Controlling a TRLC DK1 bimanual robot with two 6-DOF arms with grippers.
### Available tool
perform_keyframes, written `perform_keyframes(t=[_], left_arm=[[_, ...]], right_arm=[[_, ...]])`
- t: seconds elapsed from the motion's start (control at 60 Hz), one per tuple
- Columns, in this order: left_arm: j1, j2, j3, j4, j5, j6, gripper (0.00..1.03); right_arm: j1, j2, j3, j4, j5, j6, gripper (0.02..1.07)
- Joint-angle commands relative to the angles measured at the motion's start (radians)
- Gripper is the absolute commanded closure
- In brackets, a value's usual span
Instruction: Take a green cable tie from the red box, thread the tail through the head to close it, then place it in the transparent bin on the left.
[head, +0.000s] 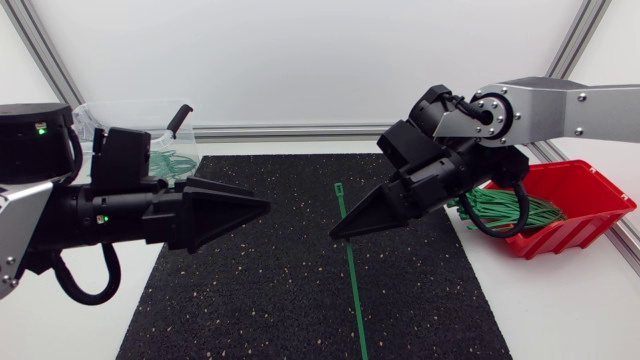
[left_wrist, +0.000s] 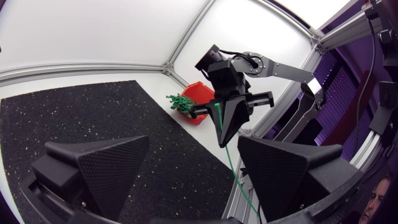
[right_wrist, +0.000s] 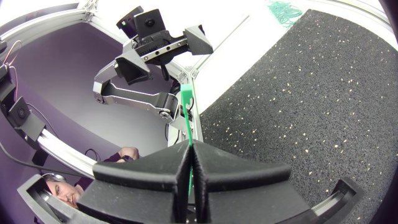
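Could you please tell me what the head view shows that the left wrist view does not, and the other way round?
Only the head view shows the transparent bin, on the far side of the left arm. Only the left wrist view shows that the left end effector has its fingers wide apart. Both show the right end effector shut on a green cable tie above the black mat, with the red box beyond it.

Silver-grey screwed right arm (head: 545, 105), black joints, looped black cable (head: 497, 234), matte wedge-fingered right hand (head: 338, 232).
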Motion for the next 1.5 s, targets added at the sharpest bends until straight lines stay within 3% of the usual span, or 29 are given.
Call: perform_keyframes(t=[0.0, 0.267, 0.467, 0.817, 1.267, 1.483], left_arm=[[-0.05, 0.042, 0.061, 0.018, -0.005, -0.034, 0.04], [-0.185, 0.148, 0.129, 0.099, -0.005, -0.103, 0.04], [-0.241, 0.203, 0.172, 0.17, -0.005, -0.166, 0.04], [-0.26, 0.263, 0.191, 0.245, 0.003, -0.229, 0.05], [-0.258, 0.27, 0.173, 0.299, 0.003, -0.266, 0.29], [-0.26, 0.283, 0.173, 0.311, 0.003, -0.275, 0.54]], right_arm=[[0.013, 0.027, 0.027, 0.005, -0.019, -0.002, 1.01], [-0.001, 0.004, 0.01, 0.017, -0.067, -0.002, 1.01], [-0.007, -0.033, -0.015, 0.04, -0.095, -0.004, 1.01], [-0.005, -0.067, -0.035, 0.083, -0.116, -0.008, 1.01], [0.001, -0.085, -0.049, 0.086, -0.116, -0.01, 1.01], [-0.001, -0.09, -0.052, 0.086, -0.116, -0.01, 1.01]])
